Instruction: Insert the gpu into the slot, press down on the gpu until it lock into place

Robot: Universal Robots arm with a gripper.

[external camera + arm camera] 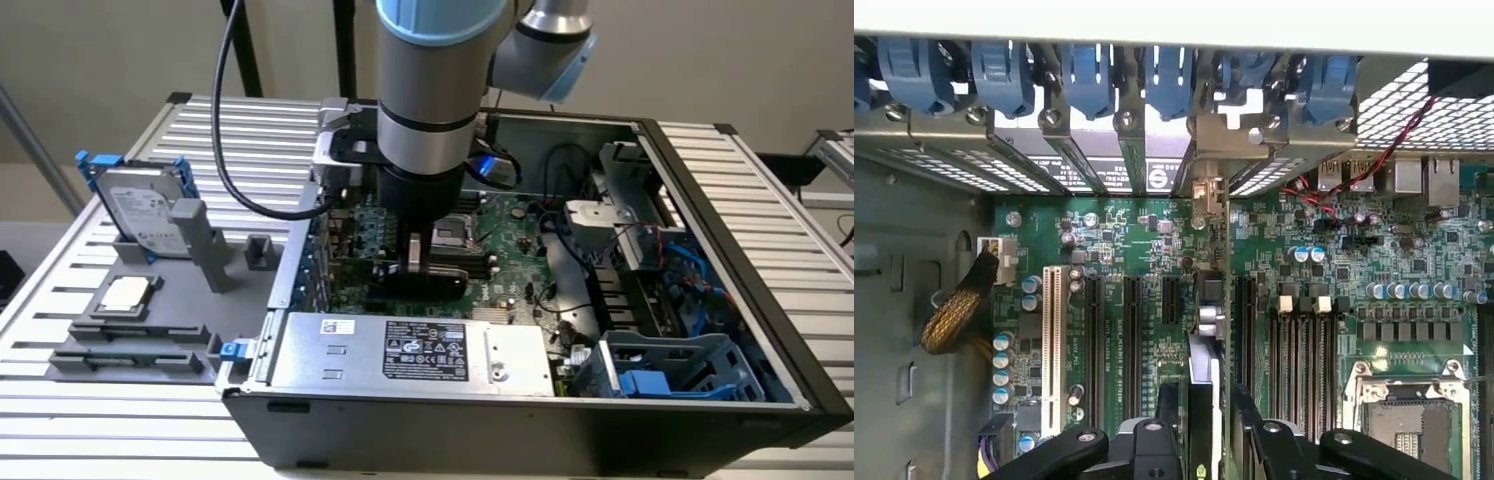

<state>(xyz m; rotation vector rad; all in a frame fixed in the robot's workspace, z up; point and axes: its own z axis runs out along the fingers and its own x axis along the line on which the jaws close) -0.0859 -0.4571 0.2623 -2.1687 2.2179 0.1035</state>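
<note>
Gpu (1206,300) is seen edge-on from the wrist, standing upright on the motherboard (1124,240), its long axis running from the gripper (1209,420) to the rear brackets. Gripper fingers are spread, straddling it. The case (534,420) is shown whole in the exterior view.

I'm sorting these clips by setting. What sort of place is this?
Probably a robotics lab or test bench: an open computer case on a slatted metal table, with a hard drive held in a grey fixture.

Exterior looks down from afar; wrist hovers close over the motherboard (1154,260).
</note>
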